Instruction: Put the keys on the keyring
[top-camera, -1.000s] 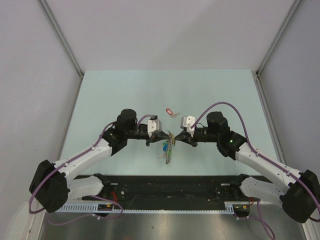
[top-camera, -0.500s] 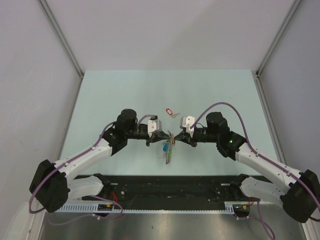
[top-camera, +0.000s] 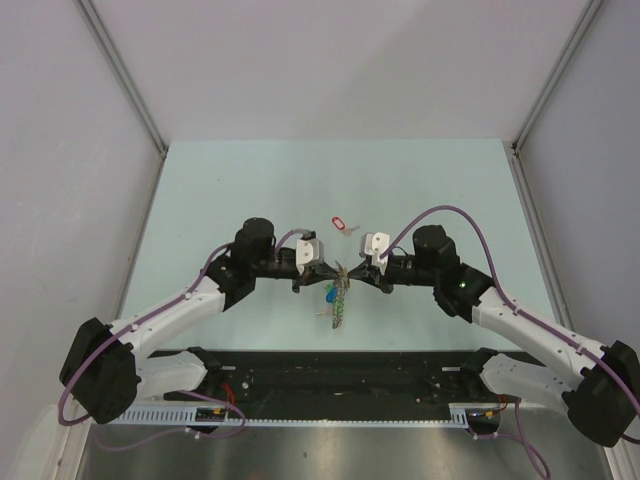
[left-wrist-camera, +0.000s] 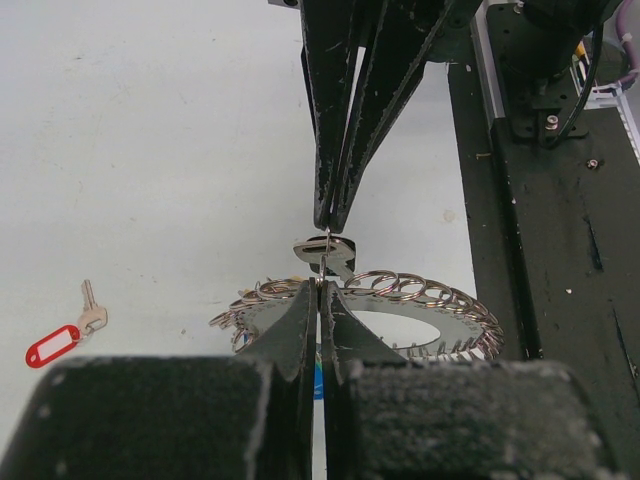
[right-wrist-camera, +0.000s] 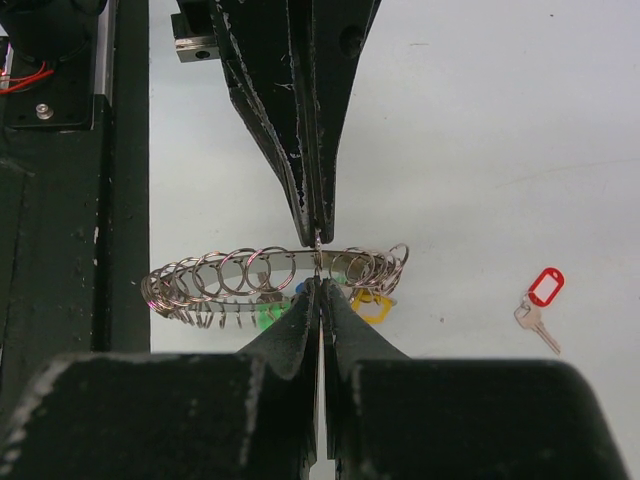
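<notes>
Grey wire keyring (top-camera: 338, 298) pinched between two closed grippers, mid-table, toward the near edge.
Left gripper (top-camera: 322, 274) and right gripper (top-camera: 360, 274) meet tip to tip over the pale green table (top-camera: 250, 180). Both sets of jaws are fully together, nipping the thin wire that runs between their tips. Which exact bit of the hoop each one holds is too small to tell. Keyring hangs just below the tips, strung with many small split rings (right-wrist-camera: 225, 270), and green, blue and yellow tags show among them. One loose red-tagged key (top-camera: 340, 223) lies flat on the table just beyond the grippers, apart from the keyring, touched by neither gripper.
</notes>
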